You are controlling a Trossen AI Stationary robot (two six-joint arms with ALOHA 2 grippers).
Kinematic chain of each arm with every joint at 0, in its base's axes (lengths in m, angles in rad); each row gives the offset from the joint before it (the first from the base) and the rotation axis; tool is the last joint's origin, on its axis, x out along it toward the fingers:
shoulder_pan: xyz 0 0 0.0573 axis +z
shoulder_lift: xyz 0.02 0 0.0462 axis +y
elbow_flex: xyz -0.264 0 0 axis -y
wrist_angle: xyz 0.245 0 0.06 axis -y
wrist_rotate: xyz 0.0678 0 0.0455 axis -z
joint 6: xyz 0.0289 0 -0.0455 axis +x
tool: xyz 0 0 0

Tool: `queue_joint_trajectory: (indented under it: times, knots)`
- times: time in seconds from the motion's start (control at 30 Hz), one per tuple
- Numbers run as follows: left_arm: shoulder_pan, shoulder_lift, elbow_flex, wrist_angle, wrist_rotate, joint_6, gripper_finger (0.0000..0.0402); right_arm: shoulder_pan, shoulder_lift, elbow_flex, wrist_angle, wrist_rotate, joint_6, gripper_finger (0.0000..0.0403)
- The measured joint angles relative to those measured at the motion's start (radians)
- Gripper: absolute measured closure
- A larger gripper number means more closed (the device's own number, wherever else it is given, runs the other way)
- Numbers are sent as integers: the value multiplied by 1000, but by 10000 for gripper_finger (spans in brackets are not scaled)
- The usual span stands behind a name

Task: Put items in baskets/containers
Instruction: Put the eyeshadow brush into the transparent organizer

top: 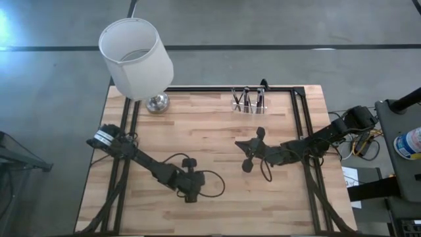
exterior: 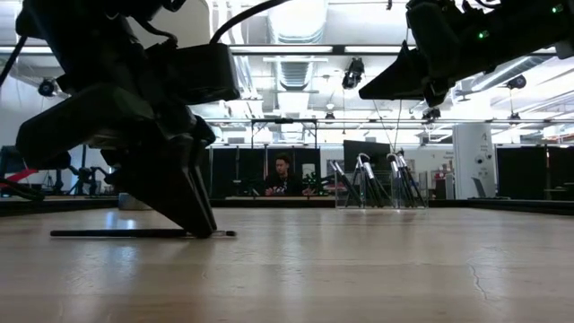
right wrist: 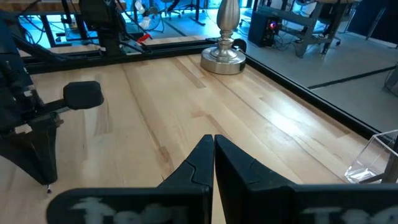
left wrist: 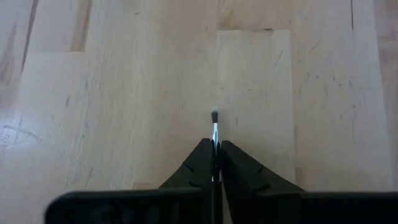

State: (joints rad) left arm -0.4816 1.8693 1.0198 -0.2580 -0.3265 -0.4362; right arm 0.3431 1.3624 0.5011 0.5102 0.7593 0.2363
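Note:
A thin dark brush [exterior: 126, 233] lies flat on the wooden table near its front edge, and my left gripper [left wrist: 215, 146] is shut on it. Its small bristled tip [left wrist: 214, 116] pokes out beyond the fingers. In the high view my left gripper [top: 190, 195] is left of centre. The clear holder [top: 248, 101] stands at the far edge with several brushes upright in it. My right gripper [top: 242, 145] hangs shut and empty above the table's middle, nearer than the holder. My left gripper pinches the brush between its two fingers, close behind the bristled end, at the silver collar [left wrist: 216, 132]. The fingers [exterior: 199, 220] slant down from above and lie along the brush. The brush rests level on the table, its long handle [exterior: 90, 233] stretching back under the gripper.
A lamp with a big white shade [top: 135, 58] and a silver base [top: 157, 103] stands at the far left corner. A black frame rail [top: 217, 89] runs along the far edge. Bare wood [top: 217, 125] lies between my left gripper and the holder. A person [exterior: 283, 177] sits far behind the table.

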Motion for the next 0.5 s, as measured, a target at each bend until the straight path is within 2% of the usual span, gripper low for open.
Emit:
queue_joint_trajectory:
  times: [0.1, 0.5]
  knots:
    - [0, 0, -14, 6, 2, 13, 394, 3, 0, 0, 0, 0, -3, 394]
    - [-18, -32, -27, 49, -21, 32, 400, 56, 0, 0, -4, 1, -11, 394]
